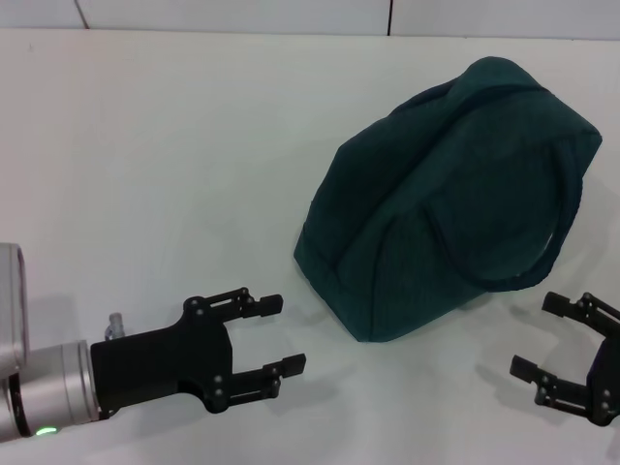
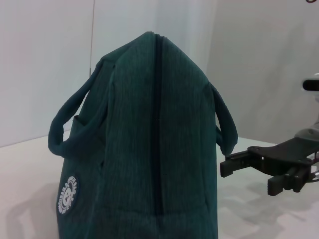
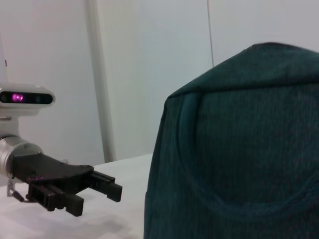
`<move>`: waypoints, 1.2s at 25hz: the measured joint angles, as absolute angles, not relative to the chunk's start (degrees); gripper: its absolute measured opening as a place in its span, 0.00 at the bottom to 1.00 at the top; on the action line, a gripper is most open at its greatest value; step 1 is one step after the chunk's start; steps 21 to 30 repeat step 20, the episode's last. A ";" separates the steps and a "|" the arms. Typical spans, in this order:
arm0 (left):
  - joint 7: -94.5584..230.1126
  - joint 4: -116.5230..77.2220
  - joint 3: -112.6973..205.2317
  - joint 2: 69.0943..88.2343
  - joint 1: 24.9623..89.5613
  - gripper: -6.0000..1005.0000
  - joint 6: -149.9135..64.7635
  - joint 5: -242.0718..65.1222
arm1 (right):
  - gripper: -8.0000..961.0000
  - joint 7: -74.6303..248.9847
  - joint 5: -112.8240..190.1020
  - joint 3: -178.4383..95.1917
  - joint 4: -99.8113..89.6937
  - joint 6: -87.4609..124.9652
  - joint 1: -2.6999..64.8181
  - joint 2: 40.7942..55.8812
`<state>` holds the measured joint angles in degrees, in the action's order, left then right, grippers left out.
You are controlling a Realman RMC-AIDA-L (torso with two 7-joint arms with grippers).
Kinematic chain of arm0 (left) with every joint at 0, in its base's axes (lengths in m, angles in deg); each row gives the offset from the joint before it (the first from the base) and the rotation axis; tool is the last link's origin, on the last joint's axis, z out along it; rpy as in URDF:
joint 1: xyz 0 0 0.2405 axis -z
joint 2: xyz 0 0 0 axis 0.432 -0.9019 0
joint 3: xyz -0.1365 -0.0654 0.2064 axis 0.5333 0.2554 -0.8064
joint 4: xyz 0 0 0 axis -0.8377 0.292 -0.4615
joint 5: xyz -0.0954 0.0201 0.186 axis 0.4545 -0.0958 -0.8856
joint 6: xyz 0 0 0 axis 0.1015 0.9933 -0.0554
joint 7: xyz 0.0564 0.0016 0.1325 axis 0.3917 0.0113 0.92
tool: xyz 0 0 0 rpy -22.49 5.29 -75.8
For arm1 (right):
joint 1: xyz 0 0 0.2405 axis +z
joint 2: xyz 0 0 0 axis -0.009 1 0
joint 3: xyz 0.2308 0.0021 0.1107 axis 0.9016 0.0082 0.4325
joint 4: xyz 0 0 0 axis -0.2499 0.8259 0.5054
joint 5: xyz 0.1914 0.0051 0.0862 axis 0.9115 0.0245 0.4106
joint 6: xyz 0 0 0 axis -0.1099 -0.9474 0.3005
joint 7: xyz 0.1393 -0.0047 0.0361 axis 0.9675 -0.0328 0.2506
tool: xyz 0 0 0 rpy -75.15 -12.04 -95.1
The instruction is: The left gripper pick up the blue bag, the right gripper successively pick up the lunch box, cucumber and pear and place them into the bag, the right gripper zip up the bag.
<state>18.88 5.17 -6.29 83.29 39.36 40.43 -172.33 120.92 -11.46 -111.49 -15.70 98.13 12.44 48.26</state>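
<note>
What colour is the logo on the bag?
White, a small round print low on the bag's side: the logo shows only in the left wrist view.

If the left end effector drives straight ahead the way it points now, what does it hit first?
Most likely the blue bag: the open left end effector points at its near lower corner, with only bare table between, though depth is uncertain.

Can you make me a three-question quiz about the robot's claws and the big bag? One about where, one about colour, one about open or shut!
1. Where is the dark teal fabric bag?
A. between the two claws
B. hanging in the air
C. under the left arm

2. What colour are the bag's looped handles?
A. red
B. dark teal
C. white

3. How is the black two-fingered left gripper?
A. shut on the bag
B. shut on nothing
C. open

Answers: 1 A, it sits on the white table with the right gripper on its other side. 2 B, same cloth as the bag. 3 C, its fingers stand apart, holding nothing.
</note>
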 joint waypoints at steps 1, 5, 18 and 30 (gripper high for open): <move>18.78 5.14 -6.29 83.28 39.46 0.71 40.64 -172.30 | 0.91 120.92 -11.45 -111.16 -15.70 98.26 12.41 48.36; 18.53 5.18 -6.29 83.22 39.66 0.71 41.27 -172.27 | 0.91 120.92 -11.46 -110.91 -15.73 98.33 12.37 48.63; 18.81 5.52 -5.85 82.93 39.16 0.71 45.97 -171.91 | 0.91 121.22 -11.95 -112.19 -15.75 100.55 13.01 50.15; 18.93 5.64 -5.54 82.73 38.73 0.71 47.21 -171.70 | 0.91 121.36 -12.00 -114.01 -15.80 101.19 13.49 50.68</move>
